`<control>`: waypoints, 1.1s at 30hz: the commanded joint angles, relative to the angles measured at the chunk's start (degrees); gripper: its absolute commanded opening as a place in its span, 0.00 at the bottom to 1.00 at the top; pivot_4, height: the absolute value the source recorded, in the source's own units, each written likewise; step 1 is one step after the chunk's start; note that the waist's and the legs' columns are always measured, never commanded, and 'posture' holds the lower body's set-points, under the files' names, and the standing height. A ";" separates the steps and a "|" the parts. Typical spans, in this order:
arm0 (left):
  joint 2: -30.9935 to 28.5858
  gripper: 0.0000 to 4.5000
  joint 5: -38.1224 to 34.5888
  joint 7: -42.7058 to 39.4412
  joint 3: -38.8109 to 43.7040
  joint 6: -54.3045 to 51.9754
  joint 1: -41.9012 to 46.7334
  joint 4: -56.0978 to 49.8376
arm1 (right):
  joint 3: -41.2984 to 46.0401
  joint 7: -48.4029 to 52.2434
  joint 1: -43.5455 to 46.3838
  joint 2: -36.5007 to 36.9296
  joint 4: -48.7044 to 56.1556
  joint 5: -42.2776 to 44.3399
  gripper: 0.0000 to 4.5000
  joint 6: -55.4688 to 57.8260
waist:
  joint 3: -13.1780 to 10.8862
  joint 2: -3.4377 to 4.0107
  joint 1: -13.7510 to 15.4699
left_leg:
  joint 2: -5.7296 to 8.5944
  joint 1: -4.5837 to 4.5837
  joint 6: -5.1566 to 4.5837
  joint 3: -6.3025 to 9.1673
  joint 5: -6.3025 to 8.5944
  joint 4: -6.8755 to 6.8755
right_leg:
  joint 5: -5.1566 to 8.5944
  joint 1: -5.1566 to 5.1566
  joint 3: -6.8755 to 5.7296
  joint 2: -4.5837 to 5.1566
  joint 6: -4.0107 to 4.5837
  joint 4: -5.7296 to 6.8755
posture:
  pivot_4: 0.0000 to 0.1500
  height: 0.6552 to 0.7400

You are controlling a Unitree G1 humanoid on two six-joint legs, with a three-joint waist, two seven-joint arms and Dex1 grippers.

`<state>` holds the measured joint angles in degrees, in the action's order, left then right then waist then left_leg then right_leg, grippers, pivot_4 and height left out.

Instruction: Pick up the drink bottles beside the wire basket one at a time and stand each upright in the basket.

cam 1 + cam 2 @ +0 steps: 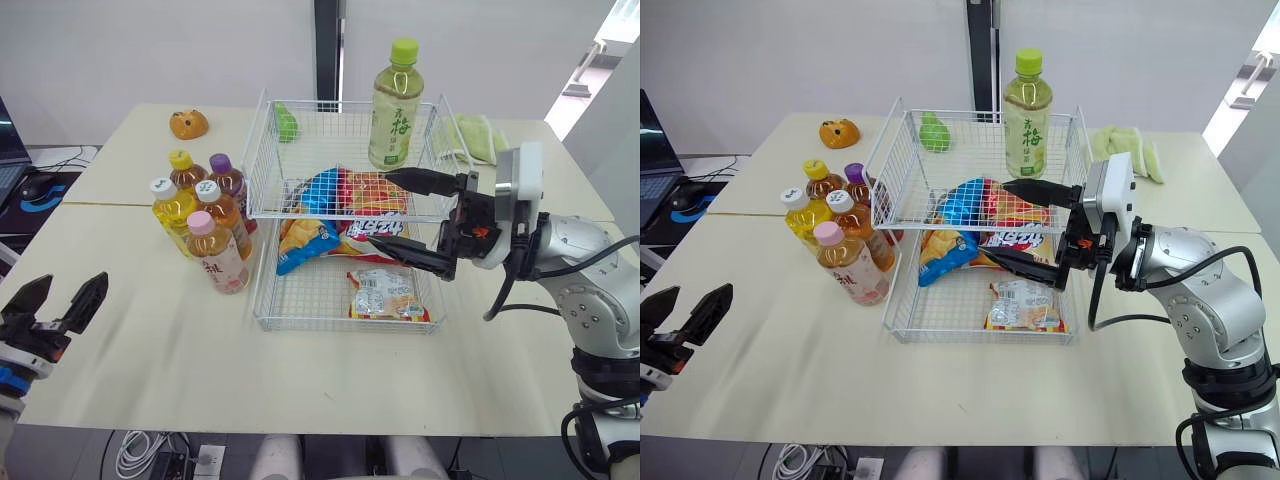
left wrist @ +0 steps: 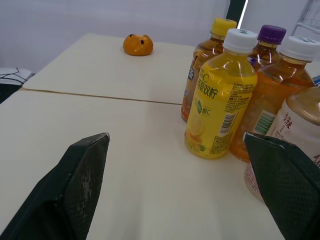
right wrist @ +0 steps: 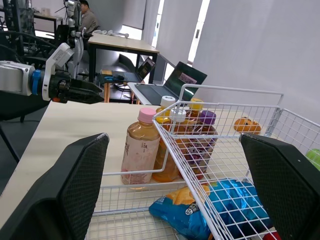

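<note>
Indoors, a cream table (image 1: 150, 340) before white walls (image 1: 150, 50) holds the wire basket (image 1: 310, 295); both jaws spread.

The purple-capped bottle (image 1: 225, 172) stood mostly hidden behind the white-capped orange bottle (image 1: 222, 215) and the pink-capped bottle (image 1: 216, 255). The right tool (image 1: 380, 208) covered part of the snack bags (image 1: 300, 245) in the wire basket (image 1: 340, 327). A green item (image 1: 287, 122) at the basket's far left corner could not be identified. The left tool (image 1: 72, 282) was cut off by the left edge.
</note>
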<state>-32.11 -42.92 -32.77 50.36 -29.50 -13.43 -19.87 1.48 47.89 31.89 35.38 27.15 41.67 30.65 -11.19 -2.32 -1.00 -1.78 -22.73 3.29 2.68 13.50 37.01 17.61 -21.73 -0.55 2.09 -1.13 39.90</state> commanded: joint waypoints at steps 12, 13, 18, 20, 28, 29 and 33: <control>-10.42 0.99 -0.60 0.52 -8.20 -0.71 15.69 4.34 | 1.34 0.69 0.39 0.60 3.09 3.47 1.00 1.67 | -0.03 0.06 0.02 | 0.01 0.00 0.00 -0.05 0.00 -0.06 | 0.00 -0.08 -0.02 -0.01 -0.01 -0.02 | 1.00 1.00; -11.15 0.99 0.29 0.22 -9.89 -0.48 17.65 6.34 | 1.31 0.60 0.46 0.63 3.20 3.56 1.00 1.77 | -0.04 0.06 -0.06 | 0.02 0.00 0.00 -0.07 0.00 -0.07 | 0.00 -0.10 -0.02 -0.01 -0.01 -0.02 | 1.00 1.00; -12.52 0.99 3.82 -1.40 -15.49 1.23 24.50 13.72 | 1.30 0.11 0.93 0.54 3.60 3.81 1.00 2.47 | -0.04 0.06 -0.03 | -0.01 -0.11 0.00 0.02 0.00 -0.07 | 0.01 -0.15 -0.05 -0.07 0.01 0.00 | 1.00 1.00; -12.63 0.99 5.38 -2.36 -17.18 2.58 26.56 15.91 | 1.31 -0.06 1.05 0.51 3.75 3.84 1.00 2.72 | -0.04 0.06 -0.03 | 0.01 -0.10 0.00 -0.08 0.00 -0.07 | 0.01 -0.15 -0.06 -0.05 0.00 -0.01 | 1.00 1.00; -12.38 0.99 10.48 -5.39 -22.67 7.00 32.79 23.69 | 1.76 -0.78 1.18 0.85 4.21 3.97 1.00 3.63 | -0.04 0.06 -0.03 | 0.00 -0.18 0.00 -0.16 0.00 -0.09 | 0.00 -0.28 -0.07 -0.04 0.00 0.00 | 1.00 1.00; -12.32 0.99 11.05 -5.70 -23.20 7.68 33.58 24.69 | 1.83 -0.88 1.16 0.92 4.31 4.01 1.00 3.73 | -0.04 0.06 -0.03 | 0.00 -0.18 0.00 -0.16 0.00 -0.09 | 0.00 -0.28 -0.06 -0.04 0.00 -0.01 | 1.00 1.00; -12.21 0.99 12.94 -6.50 -24.54 9.74 36.16 28.29 | 2.06 -1.29 1.09 1.07 4.70 4.10 1.00 4.07 | -0.04 0.06 -0.06 | 0.00 -0.18 0.00 -0.20 0.00 -0.09 | 0.00 -0.30 -0.06 -0.03 0.00 0.00 | 1.00 1.00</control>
<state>-43.50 -30.54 -38.69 25.63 -21.35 21.61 8.54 1.54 47.13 32.11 35.89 29.65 44.22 34.80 -11.23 -2.26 -1.07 -1.78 -22.92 3.29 2.47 13.51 36.92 17.62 -22.03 -0.61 2.06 -1.13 39.89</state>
